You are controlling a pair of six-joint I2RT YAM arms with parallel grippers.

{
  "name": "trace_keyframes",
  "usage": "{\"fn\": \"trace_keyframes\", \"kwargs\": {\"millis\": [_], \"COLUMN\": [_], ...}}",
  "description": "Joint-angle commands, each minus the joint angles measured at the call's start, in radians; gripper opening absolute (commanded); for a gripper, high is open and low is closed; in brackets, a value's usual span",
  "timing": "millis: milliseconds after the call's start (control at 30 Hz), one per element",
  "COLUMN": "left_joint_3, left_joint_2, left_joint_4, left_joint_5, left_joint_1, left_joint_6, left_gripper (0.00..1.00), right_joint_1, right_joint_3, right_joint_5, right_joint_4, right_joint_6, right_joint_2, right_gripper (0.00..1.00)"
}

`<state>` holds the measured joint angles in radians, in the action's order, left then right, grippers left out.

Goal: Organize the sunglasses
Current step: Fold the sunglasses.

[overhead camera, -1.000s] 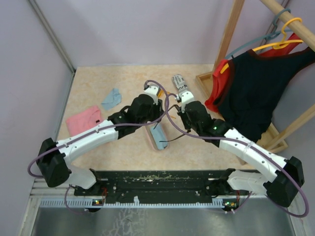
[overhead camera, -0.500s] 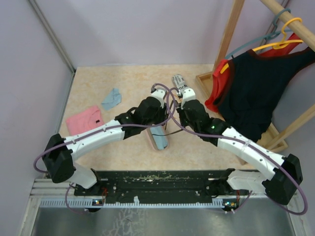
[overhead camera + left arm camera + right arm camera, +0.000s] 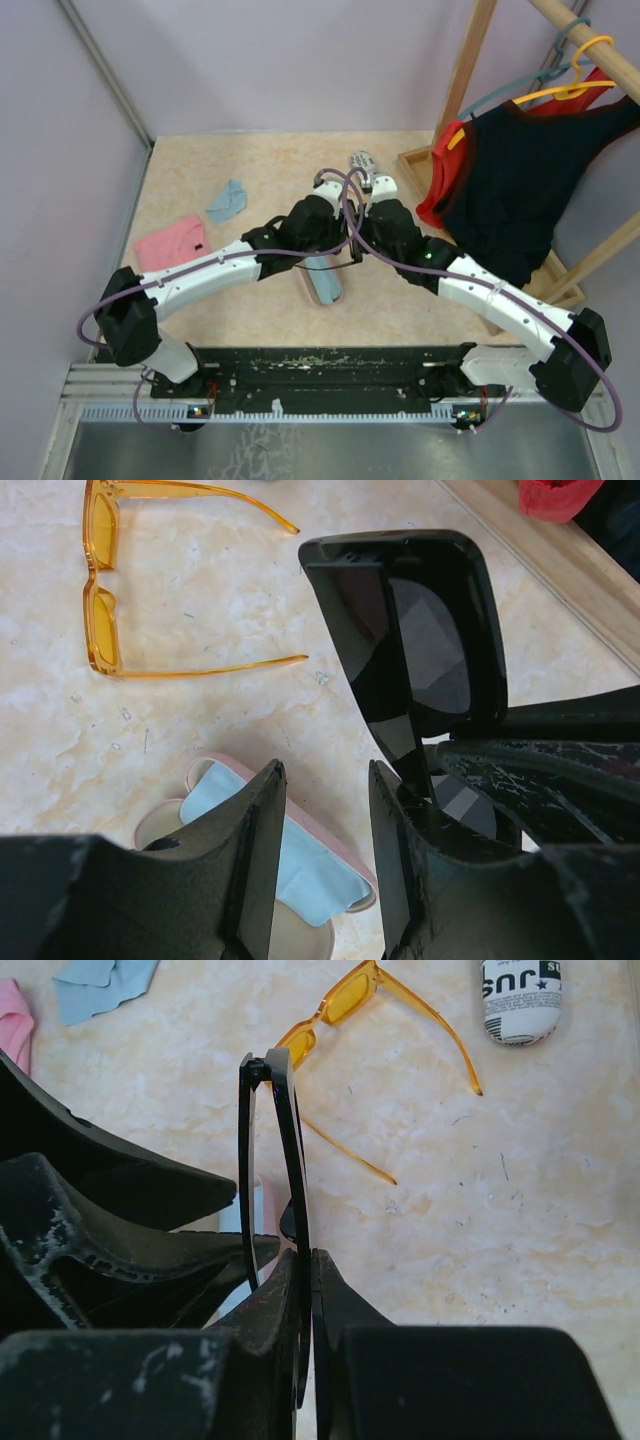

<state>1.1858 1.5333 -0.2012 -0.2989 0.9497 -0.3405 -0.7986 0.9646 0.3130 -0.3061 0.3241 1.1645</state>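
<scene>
Above the table's middle, the black sunglasses (image 3: 430,640) stand on edge, pinched by the closed right gripper (image 3: 305,1260). The left gripper (image 3: 325,775) hangs beside them, jaws apart and empty, over the open pink case (image 3: 165,825). The orange sunglasses (image 3: 102,630) lie unfolded nearby.

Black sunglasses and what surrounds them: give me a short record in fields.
black sunglasses: held off the table, lenses upright
right tool: shut on black sunglasses
left tool: open, beside the lens, holding nothing
orange sunglasses: on table, arms unfolded
pink case: open, blue cloth inside
printed case: closed, near orange sunglasses
</scene>
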Motion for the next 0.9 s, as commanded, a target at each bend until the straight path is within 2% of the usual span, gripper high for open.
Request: {"fn": "trace_keyframes", "kwargs": {"millis": [0, 200, 433, 633, 767, 867], "left_joint_3": [0.04, 0.041, 0.021, -0.018, -0.082, -0.13], "left_joint_2": [0.017, 0.02, -0.086, -0.229, -0.301, -0.325], "left_joint_4": [0.035, 0.047, 0.029, 0.015, 0.043, 0.063], "left_joint_5": [0.01, 0.003, -0.118, -0.159, -0.082, -0.013], "left_joint_1": [0.011, 0.011, 0.01, 0.01, 0.011, 0.011], "left_joint_6": [-0.008, 0.0, 0.071, 0.134, 0.162, 0.169], "left_gripper": [0.46, 0.46, 0.5, 0.51, 0.45, 0.35], "right_joint_1": [-0.019, -0.019, 0.01, 0.15, 0.194, 0.213], "right_joint_3": [0.054, 0.034, 0.026, 0.043, 0.131, 0.211], "right_joint_5": [-0.062, -0.102, 0.122, 0.188, 0.22, 0.211], "right_joint_4": [0.082, 0.111, -0.003, -0.005, -0.007, -0.024], "right_joint_6": [0.063, 0.095, 0.064, 0.07, 0.073, 0.065], "right_joint_2": [0.006, 0.002, 0.001, 0.006, 0.037, 0.075], "right_gripper": [0.0, 0.0, 0.0, 0.0, 0.0, 0.0]}}
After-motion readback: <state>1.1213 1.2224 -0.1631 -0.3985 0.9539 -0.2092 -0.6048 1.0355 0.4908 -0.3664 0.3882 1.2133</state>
